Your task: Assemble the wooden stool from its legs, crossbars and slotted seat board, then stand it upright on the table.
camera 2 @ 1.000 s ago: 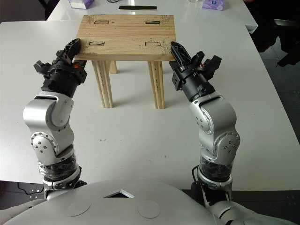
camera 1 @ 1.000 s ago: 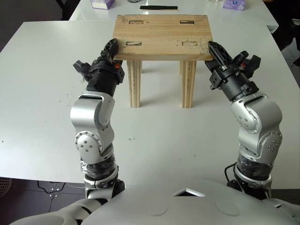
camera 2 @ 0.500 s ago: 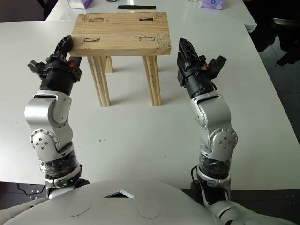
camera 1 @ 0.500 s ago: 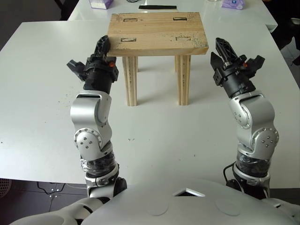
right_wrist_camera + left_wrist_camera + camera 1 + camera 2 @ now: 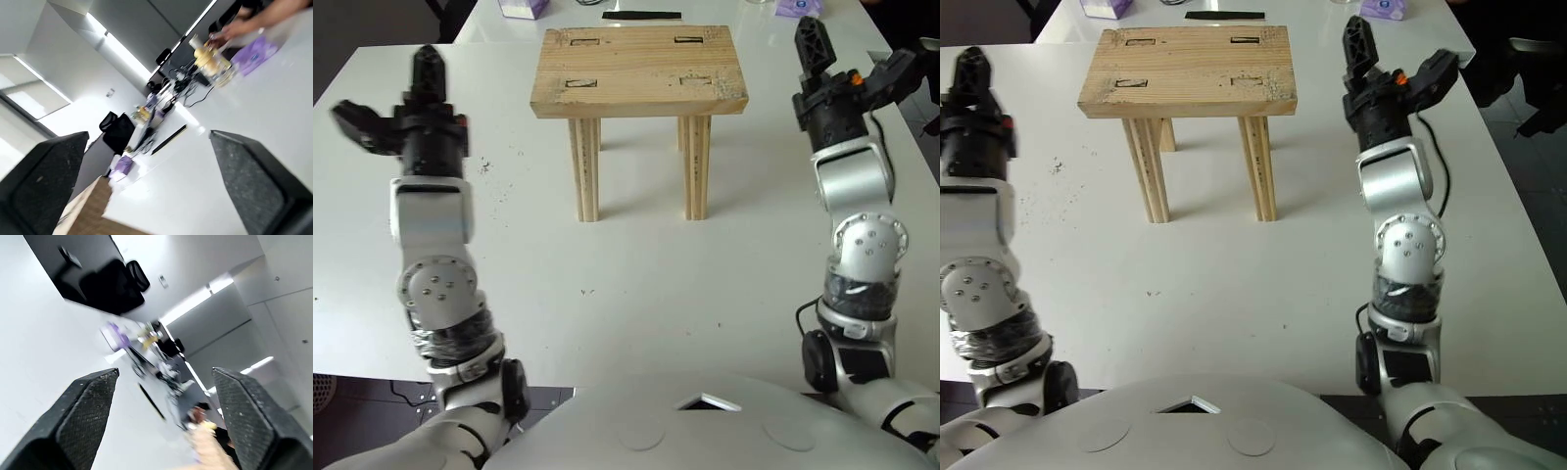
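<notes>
The wooden stool [image 5: 639,69] stands upright on the white table [image 5: 636,284], its slotted seat board on top and its legs [image 5: 585,171] on the surface. My left gripper [image 5: 386,90] is raised well to the left of the stool, open and holding nothing. To the right of the seat, my right gripper [image 5: 850,57] is also held up, open and apart from the wood. The left wrist view has its black fingers [image 5: 88,416] spread wide over the room behind. In the right wrist view the fingers [image 5: 254,181] are spread too, with a corner of the seat board [image 5: 90,210] beside one of them.
Wood crumbs [image 5: 489,166] speckle the table left of the stool. A black strip [image 5: 641,16] and two purple boxes [image 5: 526,8] [image 5: 798,8] lie on the table behind it. The table's front edge runs close to my arms.
Both grippers have left the sides of the seat board, swinging outward and upward. The stool stays standing in the same place.
</notes>
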